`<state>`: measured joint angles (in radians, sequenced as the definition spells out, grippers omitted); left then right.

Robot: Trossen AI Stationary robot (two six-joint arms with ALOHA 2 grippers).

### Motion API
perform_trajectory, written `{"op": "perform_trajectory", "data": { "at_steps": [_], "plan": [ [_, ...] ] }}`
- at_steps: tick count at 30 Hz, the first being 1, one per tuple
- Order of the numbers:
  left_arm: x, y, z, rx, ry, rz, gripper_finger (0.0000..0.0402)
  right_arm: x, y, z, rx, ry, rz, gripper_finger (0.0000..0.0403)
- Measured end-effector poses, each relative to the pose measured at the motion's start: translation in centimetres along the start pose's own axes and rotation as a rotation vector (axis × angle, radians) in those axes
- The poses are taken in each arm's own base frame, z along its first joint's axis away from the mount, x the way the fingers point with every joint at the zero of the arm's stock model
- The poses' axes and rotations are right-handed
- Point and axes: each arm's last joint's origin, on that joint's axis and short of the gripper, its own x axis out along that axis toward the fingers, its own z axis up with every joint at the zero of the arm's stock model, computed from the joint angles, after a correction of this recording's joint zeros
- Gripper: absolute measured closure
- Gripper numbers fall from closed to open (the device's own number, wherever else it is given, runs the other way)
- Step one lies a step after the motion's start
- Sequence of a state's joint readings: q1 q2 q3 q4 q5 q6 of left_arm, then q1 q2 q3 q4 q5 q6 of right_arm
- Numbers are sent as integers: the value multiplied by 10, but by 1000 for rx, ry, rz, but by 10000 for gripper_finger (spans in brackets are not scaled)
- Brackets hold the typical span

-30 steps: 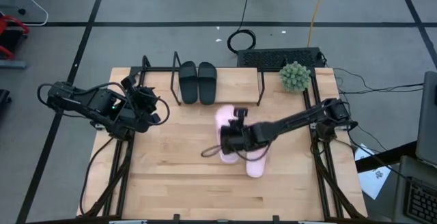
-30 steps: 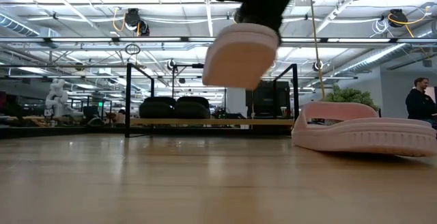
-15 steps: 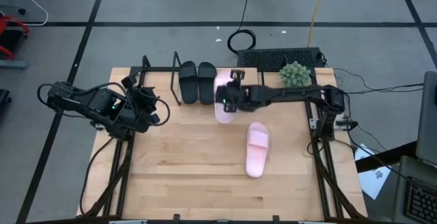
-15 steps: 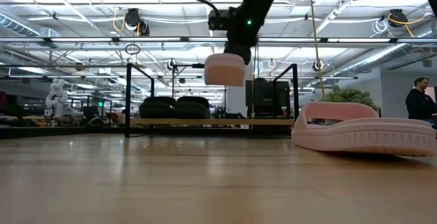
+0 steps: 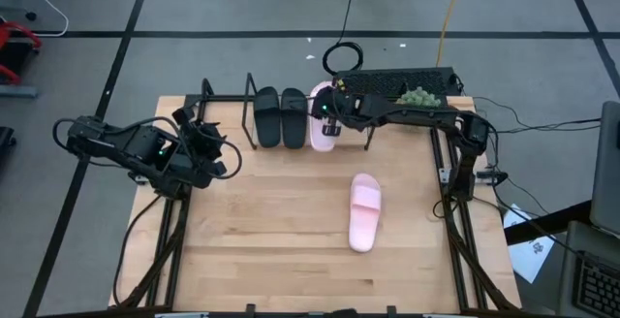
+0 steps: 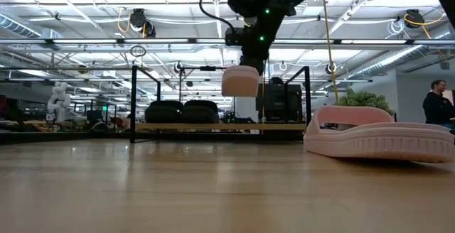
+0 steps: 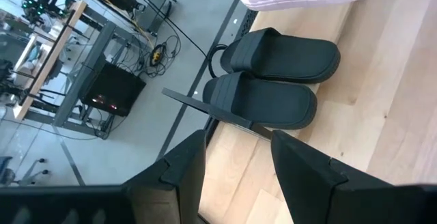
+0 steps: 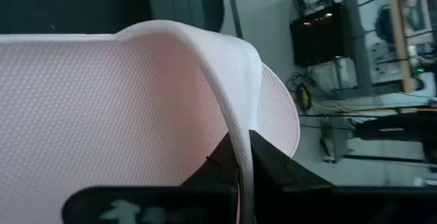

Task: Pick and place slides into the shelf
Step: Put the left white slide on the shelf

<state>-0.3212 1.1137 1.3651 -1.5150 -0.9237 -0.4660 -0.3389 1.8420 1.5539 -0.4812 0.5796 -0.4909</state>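
Since half a second ago my right arm has carried its pink slide (image 5: pixel 323 127) from in front of the shelf to over it, just right of the black pair (image 5: pixel 280 116).

Nearest the front edge, the other pink slide (image 5: pixel 363 211) lies flat on the surface (image 5: pixel 262 250), right of centre, well apart from everything else. Near the left edge my left end effector (image 5: pixel 215 151) waits, fingers parted a little and holding nothing; its wrist view looks toward the black pair.

At the back edge stands the shelf (image 5: pixel 366 114). The black slides sit side by side on its board. My right end effector (image 5: pixel 329 116) reaches over the shelf and is pinched on the pink slide's strap (image 8: pixel 232 87); from the low view that slide (image 6: pixel 240 81) hangs above the board, not yet touching it. A small green plant (image 5: pixel 417 97) sits by the back right corner, partly under the arm. A person (image 6: pixel 435 105) stands in the room beyond.
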Motion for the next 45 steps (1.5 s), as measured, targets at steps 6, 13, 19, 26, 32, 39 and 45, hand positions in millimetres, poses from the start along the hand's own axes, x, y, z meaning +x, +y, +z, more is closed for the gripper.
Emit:
{"op": "perform_trajectory", "data": {
  "at_steps": [6, 13, 19, 26, 32, 39, 45],
  "plan": [
    [0, 0, 0, 1, -2, 3, 231, 11, -11, -8, 16, 6, -10, 401],
    [0, 0, 0, -4, -2, 3, 231, 23, -6, -17, 8, -10, 18, 401],
    [0, 0, 0, -8, -3, 3, 231, 27, -3, -20, 12, -32, 28, 401],
    [0, -1, 2, -29, -17, -5, 231, 35, -1, -26, 16, -49, 13, 400],
    [0, -1, 2, -29, -17, -5, 231, 41, -6, -30, 41, -68, 12, 400],
    [0, -1, 3, -33, -26, 10, 231, 43, -12, -29, 40, -107, -1, 399],
    [0, -1, 4, -41, -47, 29, 231, 48, -15, -32, 51, -100, -9, 399]
  ]
}}
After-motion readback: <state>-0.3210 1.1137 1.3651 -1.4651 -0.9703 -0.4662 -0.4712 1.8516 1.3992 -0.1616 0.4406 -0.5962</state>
